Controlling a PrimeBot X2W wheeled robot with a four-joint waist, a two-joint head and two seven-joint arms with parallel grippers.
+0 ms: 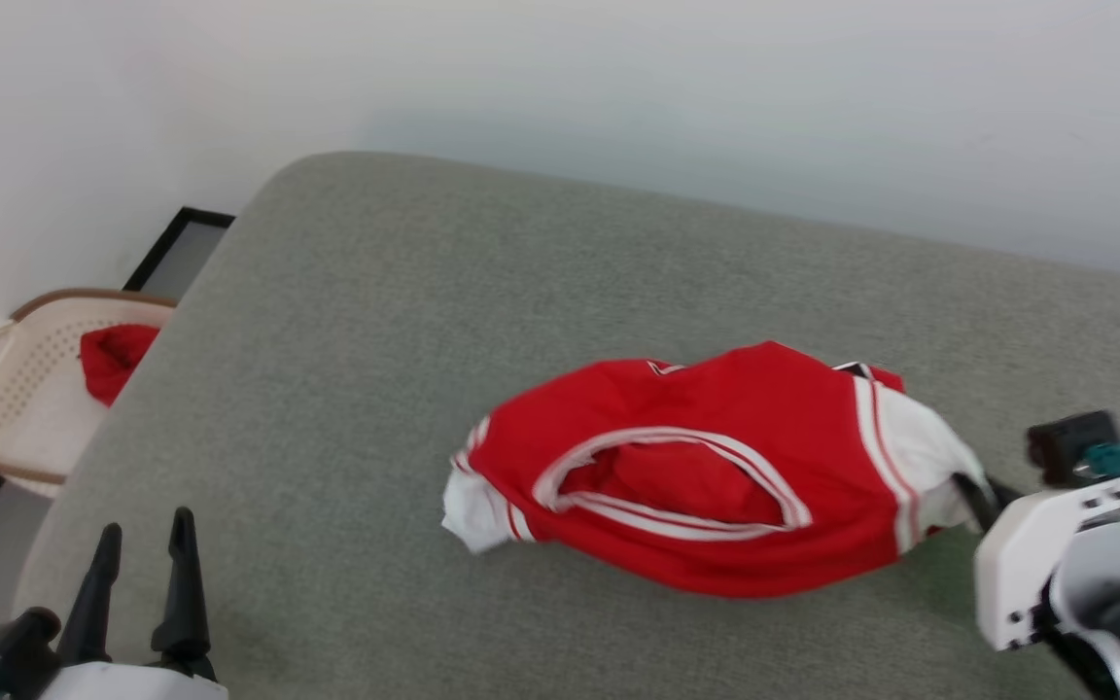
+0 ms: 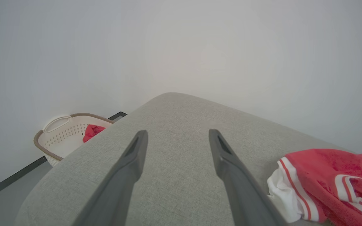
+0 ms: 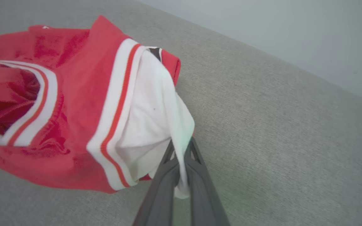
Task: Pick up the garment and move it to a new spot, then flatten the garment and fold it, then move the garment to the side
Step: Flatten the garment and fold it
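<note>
Right wrist view: the right gripper (image 3: 182, 143) is pinched shut on the white sleeve (image 3: 149, 119) of the garment (image 3: 74, 94) — a red jersey lying bunched near the middle of the grey cushion (image 1: 424, 292). The left gripper (image 1: 146, 522) hangs spread open over that cushion's near left corner — well apart from the jersey.

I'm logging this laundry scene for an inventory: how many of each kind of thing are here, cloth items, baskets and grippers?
Cloth items: 2 (garment on the grey cushion; red cloth in the basket)
Baskets: 1 (cream basket)
Grippers: 2 (left gripper, jaws open; right gripper, jaws shut on the garment's white sleeve)
Total: 5
</note>
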